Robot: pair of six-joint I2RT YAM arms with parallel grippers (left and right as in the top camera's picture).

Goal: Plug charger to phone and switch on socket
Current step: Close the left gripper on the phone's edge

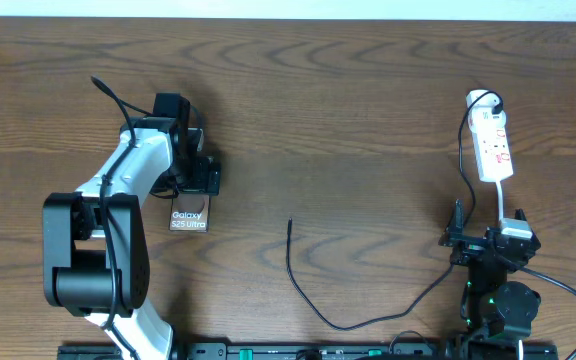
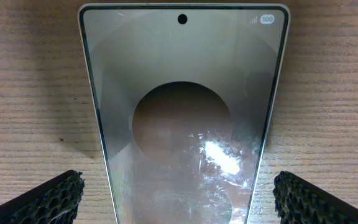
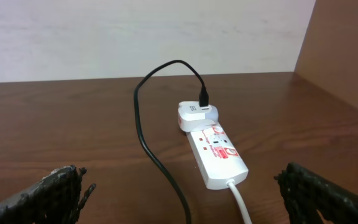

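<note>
Slippage threatens: left gripper (image 2: 178,190), fingers spread, straddles the flat phone (image 2: 182,68) at left and may skate it; right gripper (image 3: 179,193), also apart, sits near the socket (image 1: 493,150); charger tip (image 1: 290,222) seemingly loose at centre.

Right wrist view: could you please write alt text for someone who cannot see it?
A white socket with red marks lies on the brown table, the black charger plugged into its far end. The open right gripper frames the bottom corners, empty.
</note>
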